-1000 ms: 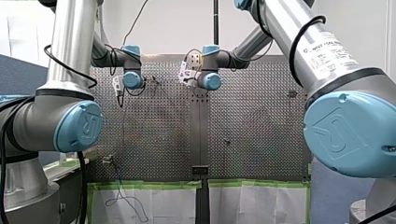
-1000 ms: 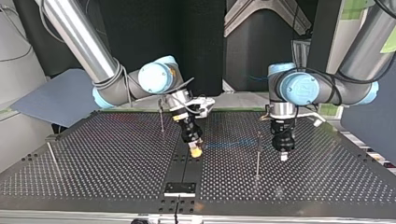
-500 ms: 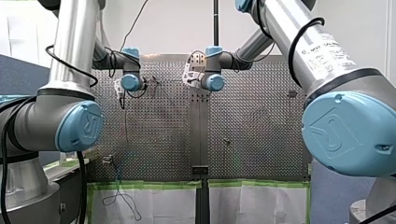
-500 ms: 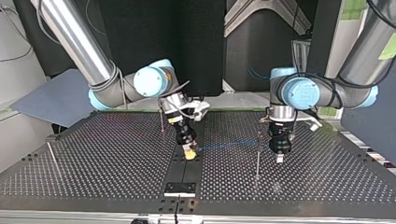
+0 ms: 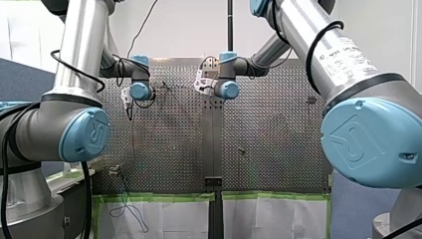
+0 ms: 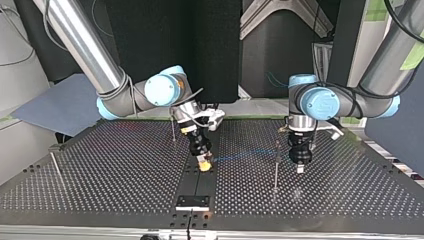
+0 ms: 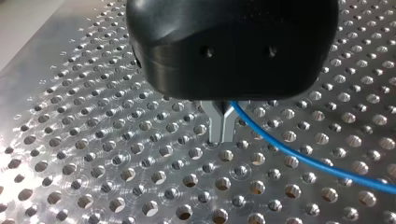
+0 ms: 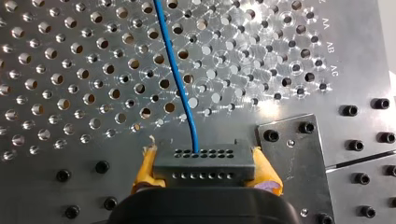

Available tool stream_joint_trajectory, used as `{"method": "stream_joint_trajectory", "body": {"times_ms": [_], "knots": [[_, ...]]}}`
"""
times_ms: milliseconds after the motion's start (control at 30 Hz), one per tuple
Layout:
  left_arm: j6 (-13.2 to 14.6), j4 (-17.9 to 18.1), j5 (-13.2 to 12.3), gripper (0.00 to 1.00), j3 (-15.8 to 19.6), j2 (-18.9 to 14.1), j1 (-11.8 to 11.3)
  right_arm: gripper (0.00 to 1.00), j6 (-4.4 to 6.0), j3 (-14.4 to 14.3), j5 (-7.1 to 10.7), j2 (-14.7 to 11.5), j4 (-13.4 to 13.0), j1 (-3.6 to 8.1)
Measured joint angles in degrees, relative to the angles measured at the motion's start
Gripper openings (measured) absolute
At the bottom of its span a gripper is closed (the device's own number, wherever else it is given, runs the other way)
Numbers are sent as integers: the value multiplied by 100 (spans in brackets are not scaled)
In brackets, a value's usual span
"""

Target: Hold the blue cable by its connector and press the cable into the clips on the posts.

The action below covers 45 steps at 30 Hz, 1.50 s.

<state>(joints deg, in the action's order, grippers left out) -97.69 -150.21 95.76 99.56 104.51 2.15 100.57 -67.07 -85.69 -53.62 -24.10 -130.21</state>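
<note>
In the right wrist view my right gripper point(image 8: 205, 173) is shut on a dark grey connector point(image 8: 204, 161), which sits between its yellow pads point(image 8: 145, 168). The blue cable point(image 8: 175, 70) leaves the connector and runs ahead over the perforated plate. In the left wrist view my left gripper point(image 7: 222, 128) has its metal fingers shut on the blue cable point(image 7: 303, 158), which trails off to one side. In the top view the cable point(image 6: 245, 154) spans from my right gripper point(image 6: 203, 164) to my left gripper point(image 6: 299, 168). It passes a thin post point(image 6: 275, 167) just beside my left gripper.
Two more thin posts stand on the plate in the top view, one behind my right gripper point(image 6: 173, 127) and one at the far left point(image 6: 54, 164). A dark bolted strip point(image 6: 196, 185) runs down the plate's middle. A bolted metal plate point(image 8: 299, 154) lies beside the connector.
Both grippers have shifted a little toward the top view's left, the cable still stretched between them. Both grips are unchanged.
</note>
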Motion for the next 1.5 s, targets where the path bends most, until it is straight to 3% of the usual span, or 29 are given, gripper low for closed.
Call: {"method": "stream_joint_trajectory", "body": {"times_ms": [200, 367, 400, 433, 467, 500, 533, 600, 900, 1033, 1100, 1267, 1500], "knots": [[165, -30, 158, 2, 0, 1, 1, 0, -1, 14, 17, 6, 16, 2], [71, -76, 139, 2, 0, -35, -21, 0, -16, 14, 24, 7, 48, 1], [22, -62, 148, 15, 0, -59, -29, 0, -22, 14, 24, 7, 56, 2], [-19, -46, 169, 15, 0, -82, -34, 0, -26, 14, 24, 6, 60, 1], [-59, -40, 201, 37, 0, -106, -38, 0, -29, 16, 25, 6, 61, 1], [-100, -55, 255, 52, 0, -133, -42, 0, -32, 16, 25, 7, 62, 1], [-121, -83, 302, 52, 0, -154, -44, 0, -33, 15, 25, 9, 62, 2], [-152, -174, 404, 86, 0, -196, -43, 0, -33, 16, 25, 10, 62, 1], [-203, -713, 875, 86, 8, -241, 101, 0, -27, 14, 27, 12, 70, 2], [-240, -926, 812, 90, 31, -244, 191, 0, -18, 14, 26, 13, 74, 2], [-273, -1036, 720, 100, 64, -263, 221, 0, -16, 14, 25, 12, 78, -2], [-295, -1183, 516, 100, 141, -358, 260, 0, -32, 14, 25, 14, 105, -11], [-297, -1352, 620, 100, 230, -632, 295, 0, -31, 14, 25, 13, 123, -33]]}}
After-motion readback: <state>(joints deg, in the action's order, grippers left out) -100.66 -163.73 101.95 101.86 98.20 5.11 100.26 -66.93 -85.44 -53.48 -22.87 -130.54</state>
